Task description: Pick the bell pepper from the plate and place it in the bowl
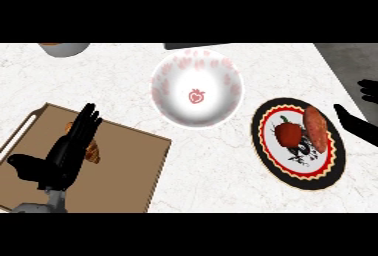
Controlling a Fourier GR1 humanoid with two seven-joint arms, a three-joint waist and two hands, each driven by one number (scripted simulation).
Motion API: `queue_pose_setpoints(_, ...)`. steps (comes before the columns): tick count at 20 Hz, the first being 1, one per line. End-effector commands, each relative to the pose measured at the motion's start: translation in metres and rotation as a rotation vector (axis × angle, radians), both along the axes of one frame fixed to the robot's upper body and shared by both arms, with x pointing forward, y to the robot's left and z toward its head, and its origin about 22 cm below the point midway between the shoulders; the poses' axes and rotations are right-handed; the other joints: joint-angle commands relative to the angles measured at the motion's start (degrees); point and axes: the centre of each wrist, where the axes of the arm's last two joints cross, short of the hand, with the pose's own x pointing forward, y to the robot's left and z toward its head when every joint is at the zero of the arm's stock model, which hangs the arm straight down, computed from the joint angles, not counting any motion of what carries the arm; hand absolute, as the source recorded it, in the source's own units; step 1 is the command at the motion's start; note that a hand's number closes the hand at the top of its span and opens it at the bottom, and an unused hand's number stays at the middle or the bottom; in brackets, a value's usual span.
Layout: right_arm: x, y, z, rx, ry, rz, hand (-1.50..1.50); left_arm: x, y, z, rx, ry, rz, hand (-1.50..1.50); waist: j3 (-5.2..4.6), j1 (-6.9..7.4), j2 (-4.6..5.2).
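Head view, looking down on the white marbled table (111, 85).

Pepper (289, 132): red, lying on the plate (267, 159), left half of it. Long reddish-brown food item (318, 128) beside it at 3 o'clock, same plate. Plate has a black rim with a red and yellow zigzag band.

Bowl (196, 88): white with pink marks, at 10 o'clock from the plate, near it but apart.

My left hand (72, 145): at 8 o'clock in the view, fingers straight and relaxed, holding nothing, over a brown board (133, 155). An orange-brown item (91, 150) lies partly hidden under the fingers.

My right hand (356, 122): at 3 o'clock, only dark fingers show at the view's edge, extended, holding nothing, just right of the plate, not touching the pepper.

Grey-white vessel (65, 48) at 11 o'clock, cut off by the top edge.
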Motion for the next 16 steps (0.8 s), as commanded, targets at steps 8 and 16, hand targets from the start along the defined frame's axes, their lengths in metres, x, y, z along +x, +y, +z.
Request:
queue_pose_setpoints(8,-0.060,0.003,-0.050,-0.419,0.309,-0.275,-1.50,0.009,-0.047,0.008,-0.103,0.052,-0.141,0.00,-0.30,5.88,0.30)
queue_pose_setpoints(16,-0.032,0.040,0.005,-0.407,0.667,-0.425,-1.50,0.017,-0.068,0.012,-0.102,0.045,-0.201,0.00,-0.10,9.07,0.65)
